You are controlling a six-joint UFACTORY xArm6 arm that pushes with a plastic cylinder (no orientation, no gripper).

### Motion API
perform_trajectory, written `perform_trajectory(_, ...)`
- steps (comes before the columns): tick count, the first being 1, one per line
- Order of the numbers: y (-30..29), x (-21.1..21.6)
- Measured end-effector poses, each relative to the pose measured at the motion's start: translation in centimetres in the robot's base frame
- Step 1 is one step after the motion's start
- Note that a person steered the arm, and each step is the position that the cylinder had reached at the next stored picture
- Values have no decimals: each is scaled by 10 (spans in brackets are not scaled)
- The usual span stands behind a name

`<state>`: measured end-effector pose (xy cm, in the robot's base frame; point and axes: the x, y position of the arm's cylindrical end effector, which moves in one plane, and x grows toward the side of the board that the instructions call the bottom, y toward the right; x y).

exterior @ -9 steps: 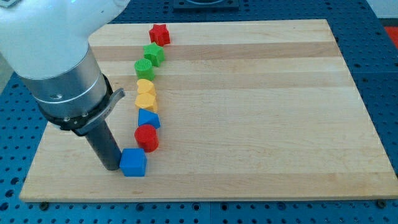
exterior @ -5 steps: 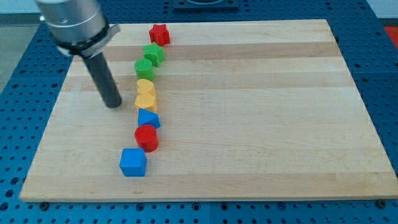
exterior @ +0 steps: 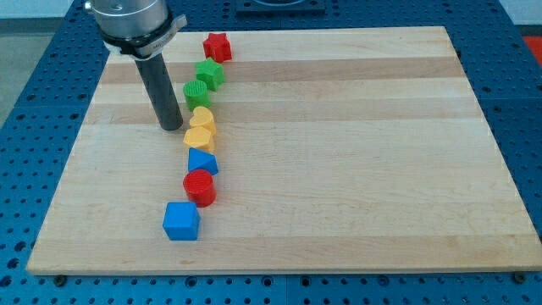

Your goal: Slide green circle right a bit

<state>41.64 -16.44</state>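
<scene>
Green circle [exterior: 196, 92] sits in the block column while my tip [exterior: 172, 126] rests just left-below it, probably not touching, holding nothing.

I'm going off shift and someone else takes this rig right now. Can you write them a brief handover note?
Tool: my tip rests on the board, at the view's left of the block column, just left of the yellow heart and below-left of the green circle.
Job's thing: the green circle sits in the column, between the green star above and the yellow heart below.
Done: nothing shows the circle pushed right; it sits in line.
Left: bring the tip level with the circle's left side, then nudge it right a bit.
</scene>
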Motion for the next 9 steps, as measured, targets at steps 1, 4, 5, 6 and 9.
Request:
perform_trajectory(1,0,28)
perform_trajectory(4,7,27)
perform_trajectory(5,10,26)
perform_trajectory(6,10,22)
perform_trajectory(9,-9,-57)
